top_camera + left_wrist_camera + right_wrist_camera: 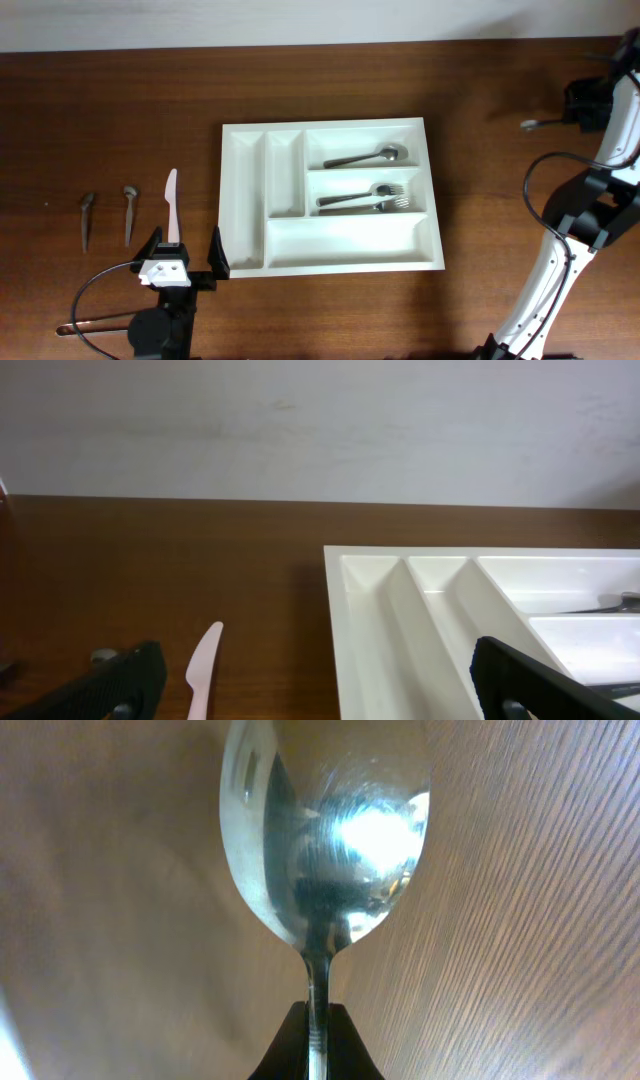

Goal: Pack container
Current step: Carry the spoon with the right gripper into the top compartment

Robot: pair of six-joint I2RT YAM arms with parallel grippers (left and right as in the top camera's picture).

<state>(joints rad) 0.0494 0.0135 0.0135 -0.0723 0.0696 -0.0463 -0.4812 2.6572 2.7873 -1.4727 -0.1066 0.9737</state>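
Progress: partway, by my read. Container (345, 243) sits mid-table, just right of the left claw (185, 256).

Done so far, three pieces in it:
- one tray spoon (365, 157) in the far wide compartment
- what looks like two forks (365, 201), overlapped, in the middle wide compartment; count is not certain
- the near wide compartment and both narrow ones are empty

Right claw (316, 1045) is clamped on the neck of a held spoon (325, 840), over bare wood well right of the container. That piece is not yet placed.

Left claw is spread wide and holds nothing. It sits over the handle end of the white plastic knife (171, 200).

You have these left loose on the table:
- one white plastic knife
- two small metal utensils to its left: outer metal piece (86, 218) and inner metal piece (129, 210)

There's a thin silver rod (95, 324) by the left arm's base; I can't tell if it's cutlery.

So that's three in, one in hand and at least three to go.
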